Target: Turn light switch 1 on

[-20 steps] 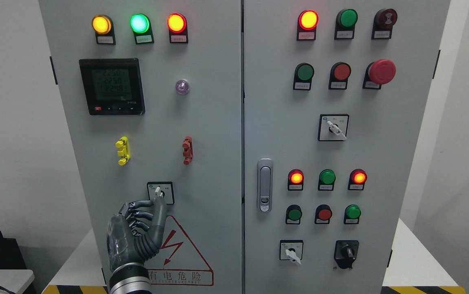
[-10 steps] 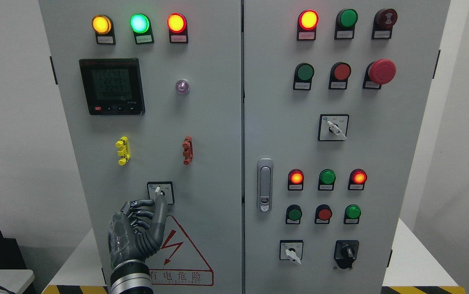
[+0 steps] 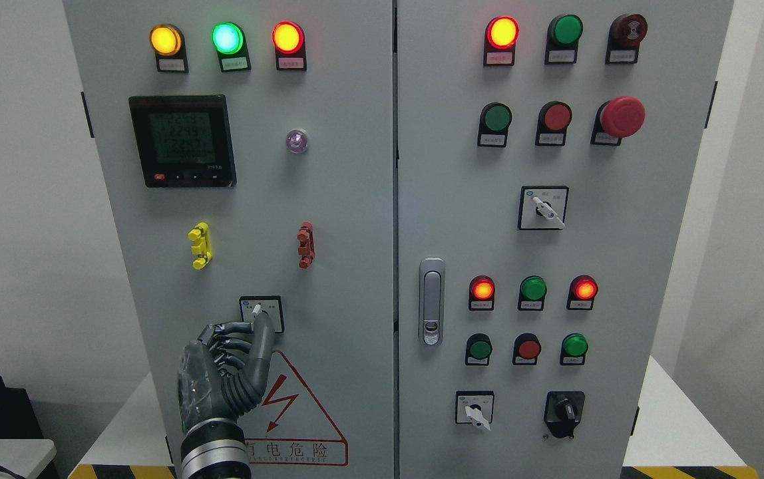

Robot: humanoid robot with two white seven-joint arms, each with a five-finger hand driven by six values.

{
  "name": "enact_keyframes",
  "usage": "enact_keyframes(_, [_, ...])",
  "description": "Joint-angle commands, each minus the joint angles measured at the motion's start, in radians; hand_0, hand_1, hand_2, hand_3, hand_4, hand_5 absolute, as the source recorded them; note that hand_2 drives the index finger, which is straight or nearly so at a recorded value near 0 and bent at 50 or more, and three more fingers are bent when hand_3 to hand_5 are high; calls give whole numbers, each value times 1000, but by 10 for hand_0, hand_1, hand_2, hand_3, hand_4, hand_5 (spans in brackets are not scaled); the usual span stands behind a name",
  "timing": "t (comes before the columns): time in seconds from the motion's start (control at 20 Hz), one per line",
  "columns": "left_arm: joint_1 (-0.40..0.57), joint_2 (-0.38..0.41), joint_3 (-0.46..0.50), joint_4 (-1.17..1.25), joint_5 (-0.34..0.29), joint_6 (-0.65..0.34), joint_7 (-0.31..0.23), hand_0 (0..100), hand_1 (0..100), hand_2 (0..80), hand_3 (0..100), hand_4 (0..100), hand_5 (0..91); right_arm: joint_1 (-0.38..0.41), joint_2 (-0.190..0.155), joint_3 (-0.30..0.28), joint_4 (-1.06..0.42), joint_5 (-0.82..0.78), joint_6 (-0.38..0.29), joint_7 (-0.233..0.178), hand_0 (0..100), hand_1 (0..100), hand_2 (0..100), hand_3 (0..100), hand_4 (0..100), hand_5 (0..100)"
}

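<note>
Since a second ago the left hand [image 3: 225, 372] has crept slightly up and to the right, its extended fingertip now closer under the switch's lever; the panel itself looks unchanged.

Light switch 1, a small square rotary selector with a black frame, white face and pale lever [image 3: 261, 313], sits low on the grey metal left cabinet door [image 3: 329, 219], toward that door's bottom edge and roughly midway across it. Its lever tilts up and to the left. The dark metallic left hand rises from the bottom edge directly below the switch, one long finger [image 3: 263, 332] reaching up so its tip touches or nearly touches the lever's lower end; the other fingers are curled loosely to its left, gripping nothing.

Just under the switch, partly behind the hand, is a red-outlined triangular warning sticker with a lightning bolt [image 3: 302, 412]. Above the switch a yellow plastic clip [image 3: 200, 245] and a red plastic clip [image 3: 306, 245] flank it, and higher, near the door's upper left, a black digital meter [image 3: 182, 140].
</note>
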Motion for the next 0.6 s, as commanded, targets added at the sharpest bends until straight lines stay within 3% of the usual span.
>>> enact_keyframes(0.0, [-3,0,0,3,2,17,-1,263,416,473,733,838,879,-1,-1,17,0,-25,0,-1,120,389,0,0,0,0])
enact_keyframes(0.55, [-14,0,0,6,16,23,-1,277,397,480,737,843,879,0,1,17,0,-25,0,-1,120,389,0,0,0,0])
